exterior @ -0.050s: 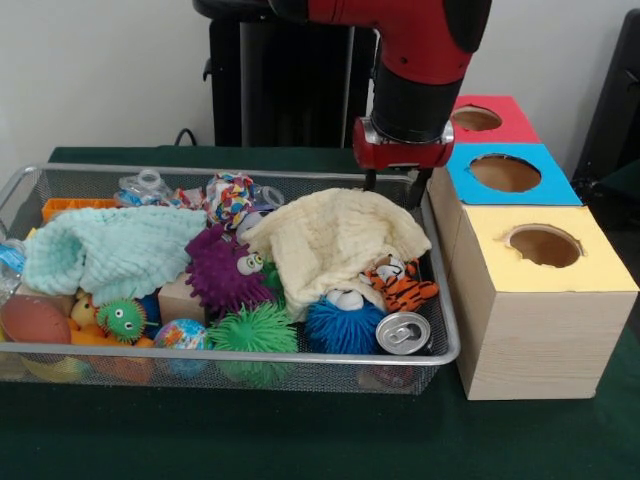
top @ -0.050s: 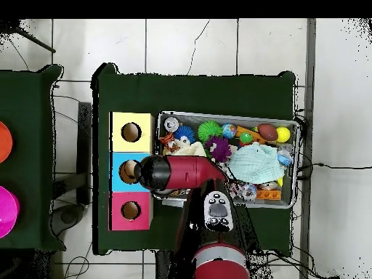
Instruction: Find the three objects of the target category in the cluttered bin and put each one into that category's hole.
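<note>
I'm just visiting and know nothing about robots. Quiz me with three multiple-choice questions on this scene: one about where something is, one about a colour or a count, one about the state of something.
1. Where does the drink can lie?
A. in the mesh bin's front corner nearest the boxes
B. on top of the yellow box
C. on the green tablecloth outside the bin

2. How many boxes with a round hole stand beside the bin?
A. two
B. three
C. five

3. What state is the cream cloth in?
A. folded into a neat square
B. hanging from the gripper
C. lying crumpled over toys

Answers:
1. A: the can rests inside the bin by the tiger toy.
2. B: the yellow box, blue box and red box stand in a row.
3. C: it drapes loosely, partly covering the tiger toy, while the gripper hangs just behind it.
</note>
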You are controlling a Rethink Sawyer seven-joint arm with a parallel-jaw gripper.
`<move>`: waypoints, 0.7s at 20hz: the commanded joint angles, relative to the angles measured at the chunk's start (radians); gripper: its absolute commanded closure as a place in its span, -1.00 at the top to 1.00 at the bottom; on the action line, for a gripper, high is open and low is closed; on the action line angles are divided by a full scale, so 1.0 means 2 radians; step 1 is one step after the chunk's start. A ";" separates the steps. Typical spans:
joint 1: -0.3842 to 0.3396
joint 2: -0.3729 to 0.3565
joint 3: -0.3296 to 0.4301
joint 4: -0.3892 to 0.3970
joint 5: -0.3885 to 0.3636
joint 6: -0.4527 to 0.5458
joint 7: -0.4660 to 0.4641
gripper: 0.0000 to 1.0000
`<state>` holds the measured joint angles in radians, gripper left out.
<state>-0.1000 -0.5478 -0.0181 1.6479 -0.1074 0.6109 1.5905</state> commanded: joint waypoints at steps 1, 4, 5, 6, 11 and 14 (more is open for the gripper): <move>0.001 0.022 0.029 -0.051 0.014 0.060 0.053 1.00; 0.001 0.025 0.029 -0.059 0.012 0.067 0.051 1.00; 0.001 0.026 0.029 -0.062 0.012 0.070 0.050 1.00; 0.001 0.027 0.031 -0.066 0.012 0.073 0.047 1.00; 0.002 0.034 0.032 -0.081 0.011 0.083 0.046 1.00; 0.002 0.038 0.032 -0.086 0.012 0.084 0.047 1.00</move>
<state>-0.0959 -0.5227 -0.0181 1.5486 -0.1051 0.6610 1.5905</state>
